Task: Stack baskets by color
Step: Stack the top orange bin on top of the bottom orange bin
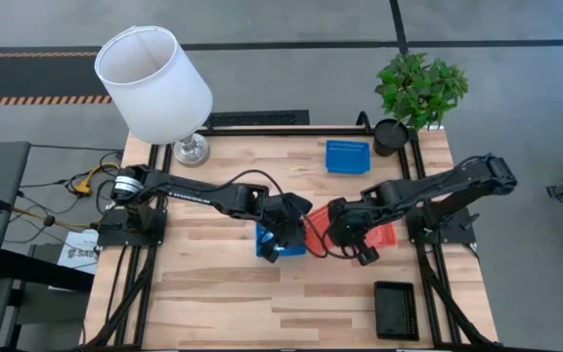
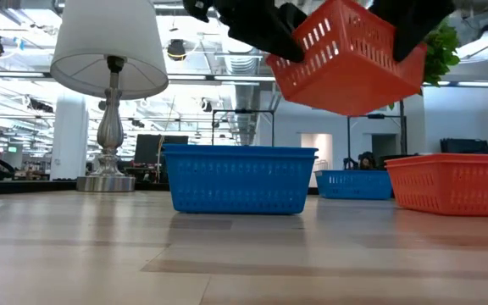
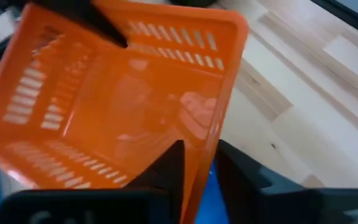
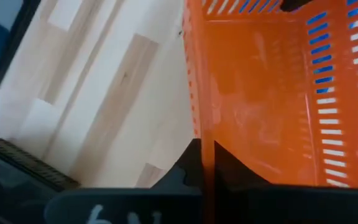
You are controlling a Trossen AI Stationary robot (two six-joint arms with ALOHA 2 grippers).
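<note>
Fingers of both arms pinch opposite walls of one red-orange basket (image 2: 348,58), which hangs tilted in the air: the right gripper (image 4: 205,163) is clamped tight on one wall, the left gripper (image 3: 197,163) more loosely on another. It looks like a handover between arms. Directly beneath stands a blue basket (image 2: 239,179) on the surface (image 1: 233,293); a second red-orange basket (image 2: 453,182) waits just beside it, likely the matching stack. Another blue basket (image 1: 347,155) and a black basket (image 1: 396,309) lie well apart, leaving open wood around the rim.
</note>
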